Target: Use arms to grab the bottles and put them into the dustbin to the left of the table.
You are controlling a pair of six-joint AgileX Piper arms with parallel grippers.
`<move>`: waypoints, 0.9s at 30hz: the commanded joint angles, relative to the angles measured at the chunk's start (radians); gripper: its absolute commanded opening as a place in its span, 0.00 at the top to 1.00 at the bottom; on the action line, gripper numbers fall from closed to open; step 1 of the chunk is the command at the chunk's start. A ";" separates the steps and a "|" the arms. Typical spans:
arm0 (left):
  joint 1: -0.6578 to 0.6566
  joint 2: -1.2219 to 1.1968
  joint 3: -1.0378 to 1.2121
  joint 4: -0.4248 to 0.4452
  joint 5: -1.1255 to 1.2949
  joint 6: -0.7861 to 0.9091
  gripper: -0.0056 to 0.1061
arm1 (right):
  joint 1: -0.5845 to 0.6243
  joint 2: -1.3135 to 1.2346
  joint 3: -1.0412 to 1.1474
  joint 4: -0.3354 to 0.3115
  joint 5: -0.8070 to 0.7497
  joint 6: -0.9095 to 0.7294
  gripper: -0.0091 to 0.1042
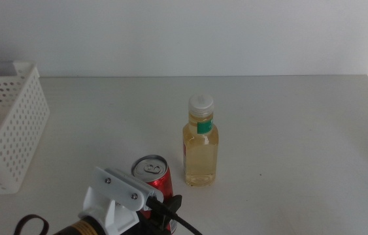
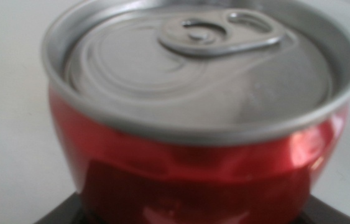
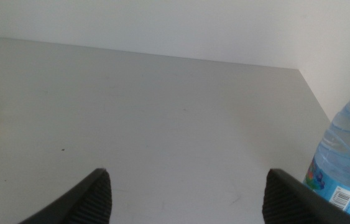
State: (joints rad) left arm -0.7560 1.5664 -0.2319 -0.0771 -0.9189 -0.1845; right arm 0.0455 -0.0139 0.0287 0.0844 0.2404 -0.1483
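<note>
There were one red can [image 1: 151, 176], one bottle of yellow drink [image 1: 200, 145], one water bottle [image 3: 349, 162], one white dustbin [image 1: 7, 124] and two pincers [image 1: 161, 212] [image 3: 184, 193].

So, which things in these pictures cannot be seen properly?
- Left end effector: the middle view cuts it at the bottom edge; in the left wrist view the red can fills the frame, blurred, so its grip is unclear.
- Water bottle: cut by the right wrist view's edge, cap unseen.
- Dustbin: its left part lies outside the middle view.
- Yellow bottle: label print too small.
</note>
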 commanded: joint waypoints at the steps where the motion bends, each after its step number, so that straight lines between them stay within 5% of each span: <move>1: 0.000 -0.105 -0.053 -0.028 0.003 0.036 0.89 | -0.005 -0.021 -0.010 -0.012 -0.072 -0.004 0.38; 13: 0.091 -0.341 -0.401 -0.229 0.868 0.387 0.89 | -0.005 -0.021 -0.010 -0.012 -0.072 -0.004 0.38; 20: 0.306 -0.346 -0.709 -0.209 1.447 0.394 0.89 | -0.005 -0.021 -0.010 -0.012 -0.072 -0.004 0.38; 27: 0.543 -0.285 -0.966 -0.177 1.722 0.366 0.89 | -0.005 -0.021 -0.010 -0.012 -0.072 -0.004 0.38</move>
State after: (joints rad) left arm -0.2624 1.2940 -1.1124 -0.2487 0.7979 0.1995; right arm 0.0455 -0.0139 0.0287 0.0844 0.2404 -0.1483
